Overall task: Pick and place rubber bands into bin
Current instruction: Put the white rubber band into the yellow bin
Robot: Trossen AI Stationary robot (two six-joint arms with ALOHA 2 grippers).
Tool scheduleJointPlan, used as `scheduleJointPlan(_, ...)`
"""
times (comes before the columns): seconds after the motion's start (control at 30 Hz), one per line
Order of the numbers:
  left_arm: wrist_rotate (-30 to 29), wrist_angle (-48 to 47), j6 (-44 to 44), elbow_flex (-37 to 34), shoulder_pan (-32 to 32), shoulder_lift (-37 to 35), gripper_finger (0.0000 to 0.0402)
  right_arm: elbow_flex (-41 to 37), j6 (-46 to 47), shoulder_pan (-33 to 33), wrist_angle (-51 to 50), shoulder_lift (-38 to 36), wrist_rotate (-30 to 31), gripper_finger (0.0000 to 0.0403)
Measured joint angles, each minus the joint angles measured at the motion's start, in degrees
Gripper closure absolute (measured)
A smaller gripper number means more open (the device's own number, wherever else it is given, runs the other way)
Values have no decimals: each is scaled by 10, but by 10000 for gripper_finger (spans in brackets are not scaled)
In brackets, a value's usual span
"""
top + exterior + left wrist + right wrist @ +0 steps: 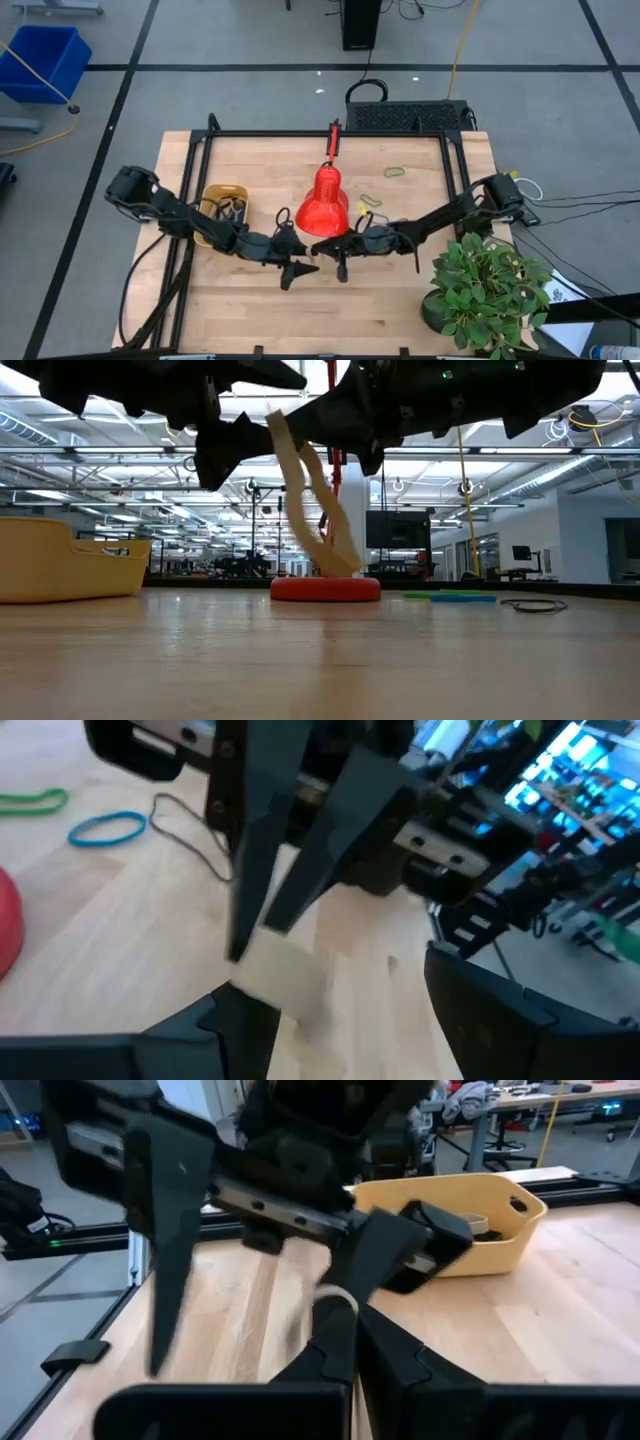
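Note:
A wide tan rubber band (312, 500) hangs from my right gripper (345, 1330), which is shut on it above the table's middle, just on the near side of the red lamp (322, 202). My left gripper (350, 1020) faces it, open. Its two fingers stand on either side of the band (285, 970) and of the right fingertips; whether they touch the band I cannot tell. The yellow bin (210, 225) stands to the left with several bands in it. More rubber bands (395, 172) lie flat on the table, right of the lamp. My right gripper pinches the tan band's upper end (335, 1298) between its two shut fingers, which come in about level from the table's right. The band hangs slack below the fingertips as a long flat loop, and its lower end (342, 563) is clear of the table.
A potted plant (485, 290) stands at the near right corner. A green band (30, 802), a blue band (105, 828) and a thin dark loop (190, 835) lie right of the lamp. A black frame (320, 133) rims the far part of the table. A blue crate (45, 60) sits on the floor.

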Motion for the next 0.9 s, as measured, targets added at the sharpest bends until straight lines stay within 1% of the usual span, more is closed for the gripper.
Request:
scheduleJointPlan(0.17, 5, 1, 11, 0, -2, 1, 158, 1, -2, 4, 1, 4, 0, 403)
scheduleJointPlan(0.27, 6, 1, 27, 0, -2, 1, 187, 1, -1, 4, -1, 4, 0, 403)
scheduleJointPlan(0.37, 6, 2, 39, 0, -2, 1, 234, 1, -1, 4, -3, 4, 0, 403)
scheduleJointPlan(0.53, 6, -9, 62, 0, -2, 0, 327, 1, 0, 4, -5, 4, -1, 403)
scheduleJointPlan(0.63, 24, -9, 75, 0, -2, 0, 381, 1, 0, 4, -5, 4, -1, 403)
scheduleJointPlan(0.7, 32, -9, 75, 0, -2, 0, 392, 1, 0, 4, -5, 4, -1, 403)
scheduleJointPlan(0.8, 32, -9, 64, 0, -2, 0, 387, 0, 0, 4, -4, 4, -2, 403)
scheduleJointPlan(0.9, 32, -9, 66, 0, -2, 0, 394, 0, 0, 4, -4, 4, -2, 398)
